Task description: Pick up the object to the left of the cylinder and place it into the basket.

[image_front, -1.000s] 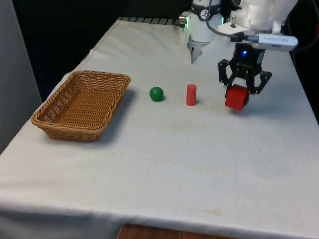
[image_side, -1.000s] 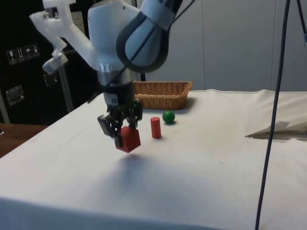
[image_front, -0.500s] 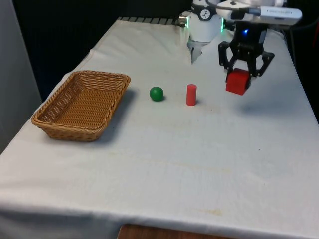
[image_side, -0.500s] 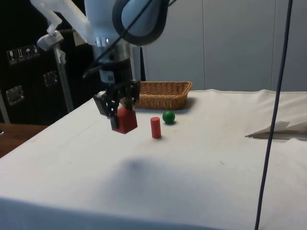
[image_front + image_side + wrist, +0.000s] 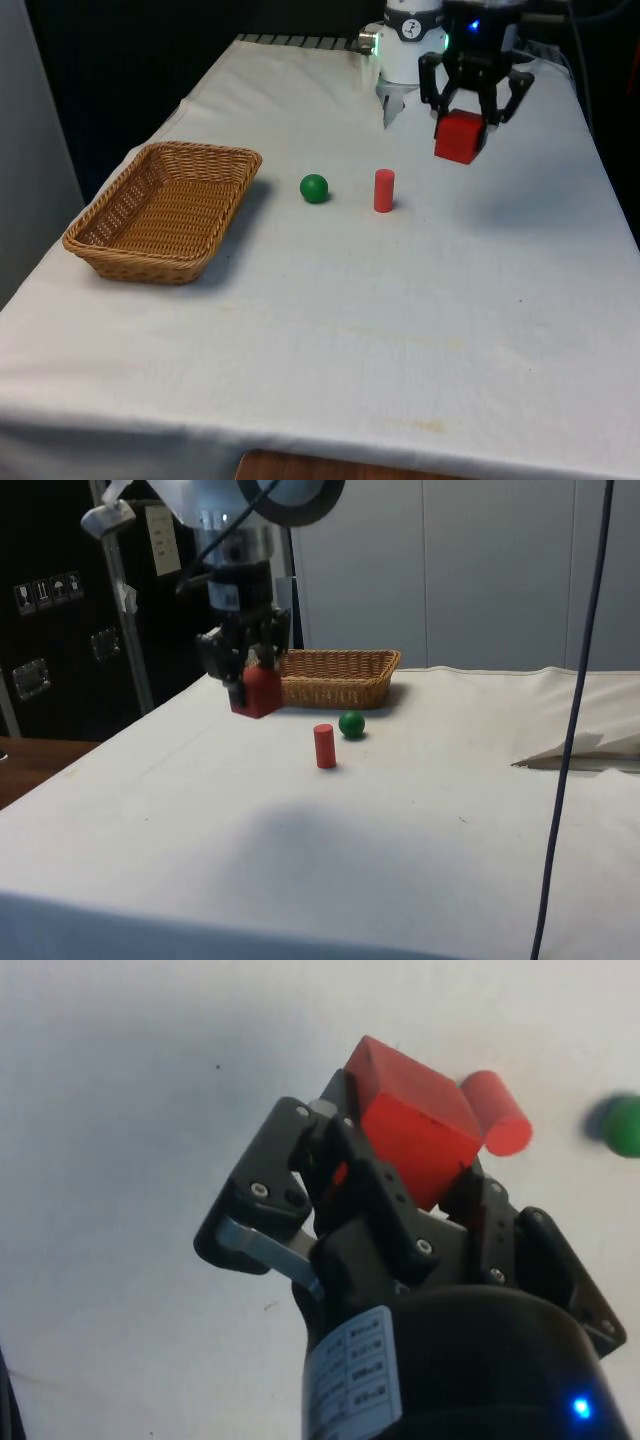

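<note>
The tool [image 5: 468, 100] is gripping a red cube [image 5: 460, 137] between closed fingers, hanging above the tabletop [image 5: 400, 300], to the front view's right of the red cylinder [image 5: 384, 190].

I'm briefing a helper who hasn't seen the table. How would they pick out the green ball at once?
Start at the wicker basket on the front view's left of the white-clothed table. Just beside it, on the cloth, sits the green ball, with an upright red cylinder next along. It is the only round, green thing there.
</note>
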Action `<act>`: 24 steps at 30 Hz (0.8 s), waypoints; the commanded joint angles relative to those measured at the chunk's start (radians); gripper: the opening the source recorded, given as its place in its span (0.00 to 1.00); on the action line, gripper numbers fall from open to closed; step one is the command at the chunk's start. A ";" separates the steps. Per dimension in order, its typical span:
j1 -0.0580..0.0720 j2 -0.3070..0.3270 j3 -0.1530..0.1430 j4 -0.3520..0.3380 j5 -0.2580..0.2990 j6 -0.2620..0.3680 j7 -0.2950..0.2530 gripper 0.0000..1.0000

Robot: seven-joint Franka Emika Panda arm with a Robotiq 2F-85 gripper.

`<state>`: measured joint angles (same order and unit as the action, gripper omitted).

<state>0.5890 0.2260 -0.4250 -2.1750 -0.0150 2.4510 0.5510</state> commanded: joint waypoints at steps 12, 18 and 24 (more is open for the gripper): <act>-0.013 -0.046 -0.052 -0.006 -0.045 -0.011 -0.050 0.02; -0.017 -0.054 -0.084 -0.005 -0.045 -0.008 -0.093 0.02; -0.021 -0.056 -0.116 -0.005 -0.042 -0.007 -0.133 0.02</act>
<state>0.5710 0.1760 -0.5380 -2.1760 -0.0490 2.4390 0.4200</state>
